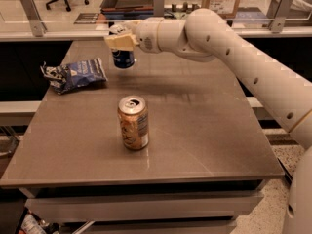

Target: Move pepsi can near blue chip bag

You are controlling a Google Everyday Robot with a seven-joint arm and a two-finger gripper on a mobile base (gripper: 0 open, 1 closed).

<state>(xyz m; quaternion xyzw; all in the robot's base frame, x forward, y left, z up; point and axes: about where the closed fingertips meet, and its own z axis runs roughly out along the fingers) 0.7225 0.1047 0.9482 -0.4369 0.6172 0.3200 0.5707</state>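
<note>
Here, a wide grey-brown table (204, 130) fills most of the frame, and the robot's 1 white arm (234, 48) reaches across it from the right edge toward the upper left.

The blue chip bag (75, 75) lies crumpled and flat at the table's left side, near the far-left corner. A gold-orange can (133, 123) stands upright in the middle of the table, opened top showing, well apart from both the bag and the arm.

The pepsi can (123, 58) hangs at upper centre-left, its long axis upright. By the look of the soft shadow on the surface below and to its right, it is held clear of the table. The gripper (122, 40) sits at the upper part of the can, its 2 pale fingers (113, 41) pinching the can from the sides.

From the fingers and their load, the bag lies down and to the left in the frame, near but not touching, with a strip of bare table between. The move ahead looks like a short carry leftward and a lowering onto that strip. The gold-orange can sits toward the bottom of the frame, off that line. The bag's ragged right edge is the nearest thing the can could catch.
</note>
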